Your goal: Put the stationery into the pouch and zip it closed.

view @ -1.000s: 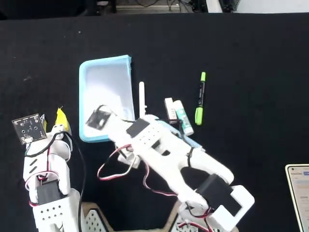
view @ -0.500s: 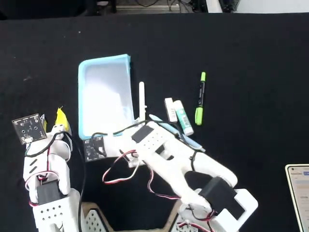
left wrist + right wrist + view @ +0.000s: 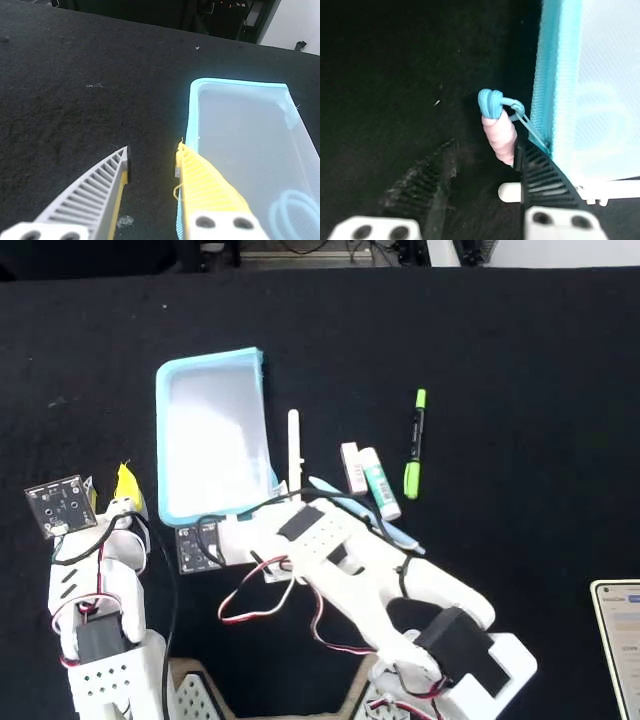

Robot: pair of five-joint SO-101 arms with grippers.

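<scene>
The pouch (image 3: 212,435) has slid slightly left and turned since a second ago. The right arm's wrist, which was over it then, has withdrawn to its near edge. The pouch lies flat on the bench (image 3: 520,360), long axis running away from the arms, far end leaning left, zip pull (image 3: 492,100) at the near end. The pull lies between the spread fingers of the right pincer (image 3: 485,146). The white pen (image 3: 293,445) lies just beside the pouch's right edge. The left pincer (image 3: 152,150), also spread, sits near its near-left corner.

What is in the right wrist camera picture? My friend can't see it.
The right gripper hangs open over the black table. The pink zip pull of the blue pouch sits between its fingers, close to the black one.
</scene>
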